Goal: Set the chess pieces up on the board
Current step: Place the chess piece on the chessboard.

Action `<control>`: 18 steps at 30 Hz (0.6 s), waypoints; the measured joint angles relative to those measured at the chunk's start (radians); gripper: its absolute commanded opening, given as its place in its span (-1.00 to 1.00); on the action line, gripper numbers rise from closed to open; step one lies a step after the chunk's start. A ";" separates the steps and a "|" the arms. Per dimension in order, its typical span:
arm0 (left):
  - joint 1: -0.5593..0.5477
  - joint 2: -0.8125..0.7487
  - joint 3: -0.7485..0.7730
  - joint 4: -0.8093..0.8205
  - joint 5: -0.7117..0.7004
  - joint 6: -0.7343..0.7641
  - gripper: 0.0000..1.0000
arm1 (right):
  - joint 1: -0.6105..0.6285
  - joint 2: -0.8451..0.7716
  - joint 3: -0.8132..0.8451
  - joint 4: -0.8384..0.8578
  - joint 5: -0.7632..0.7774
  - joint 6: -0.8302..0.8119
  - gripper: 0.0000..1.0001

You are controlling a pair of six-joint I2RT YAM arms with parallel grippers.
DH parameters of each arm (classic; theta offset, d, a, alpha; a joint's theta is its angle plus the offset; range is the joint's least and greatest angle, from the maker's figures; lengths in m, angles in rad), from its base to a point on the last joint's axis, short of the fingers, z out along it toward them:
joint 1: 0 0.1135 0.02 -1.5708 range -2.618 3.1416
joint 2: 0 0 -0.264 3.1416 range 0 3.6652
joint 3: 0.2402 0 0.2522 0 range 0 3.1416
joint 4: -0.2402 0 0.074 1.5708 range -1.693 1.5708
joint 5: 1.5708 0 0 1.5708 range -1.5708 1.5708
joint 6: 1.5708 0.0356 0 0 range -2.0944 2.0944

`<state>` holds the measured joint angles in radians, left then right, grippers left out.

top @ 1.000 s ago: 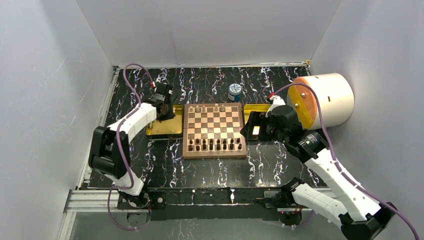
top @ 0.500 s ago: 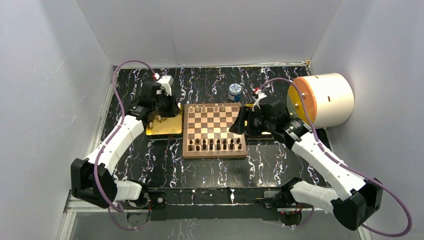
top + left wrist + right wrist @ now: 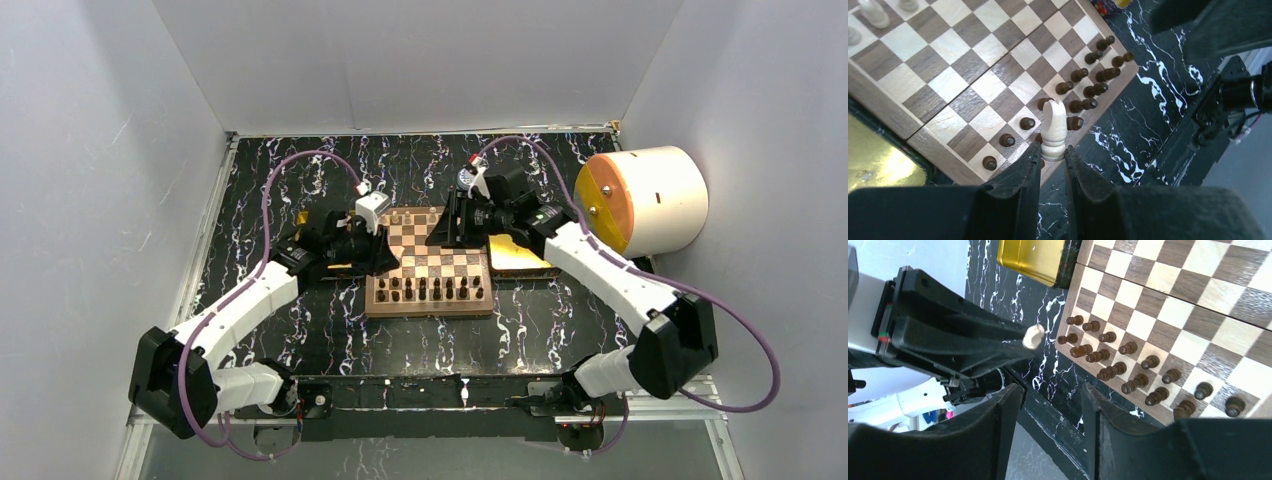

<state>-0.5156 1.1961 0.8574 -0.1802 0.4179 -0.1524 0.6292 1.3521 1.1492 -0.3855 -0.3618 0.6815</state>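
One pale piece (image 3: pixel 1054 129), a knight by its shape as far as I can judge, is pinched at its base between my left fingers (image 3: pixel 1029 172), which press on it from both sides. I hold it low on the base so that the head is free and points out at a tilt past my fingertips, and so that I can see under it which square it goes to.

It hangs in the air over the near left corner of the board (image 3: pixel 955 82), just above the dark pieces (image 3: pixel 1079 75) that stand close together in two rows along the near side. I judge it does not belong there: the other pale pieces (image 3: pixel 874 12) stand at the far side, so the far rows are its place.

Between the two camps the squares are bare, and this is the open room for carrying it across. Only over the dark rows I must be high enough, because they stand tight and are easy to knock. Just beside the left border of the board lies a gold tray (image 3: pixel 878 167); its rim is an edge to pass over.

My right fingers (image 3: pixel 1000 425) are spread part-way with nothing between them. They hang above the middle of the board and look toward the left arm, so both arms face each other over the same squares; I think the right hand is to take the piece from the left. Around everything is the black marbled counter (image 3: pixel 1148 115).
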 measured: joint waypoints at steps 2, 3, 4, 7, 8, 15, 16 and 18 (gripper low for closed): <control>-0.011 0.000 -0.009 0.004 0.022 0.011 -0.88 | 0.006 0.042 0.019 0.002 -0.025 0.006 0.30; -0.013 0.000 -0.012 0.012 0.032 0.016 -0.88 | 0.010 0.061 0.031 0.000 -0.036 0.006 0.34; -0.014 0.000 -0.013 0.018 0.040 0.019 -0.88 | 0.016 0.086 0.049 -0.001 -0.048 0.005 0.38; -0.014 -0.005 -0.018 0.037 0.057 0.025 -0.88 | 0.031 0.160 0.118 -0.011 -0.078 -0.010 0.42; -0.015 -0.009 -0.022 0.044 0.063 0.026 -0.88 | 0.034 0.181 0.140 -0.013 -0.090 -0.016 0.39; -0.017 -0.020 -0.034 0.072 0.098 0.031 -0.91 | 0.054 0.247 0.183 -0.016 -0.166 -0.038 0.22; -0.017 -0.021 -0.034 0.074 0.103 0.031 -0.91 | 0.055 0.251 0.183 -0.016 -0.173 -0.039 0.22; -0.017 -0.024 -0.034 0.077 0.112 0.031 -0.91 | 0.059 0.254 0.182 -0.016 -0.183 -0.042 0.24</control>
<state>-0.5323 1.1721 0.8238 -0.1036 0.5301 -0.1215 0.6880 1.6066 1.3315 -0.4019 -0.5453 0.6399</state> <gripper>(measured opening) 0.181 0.611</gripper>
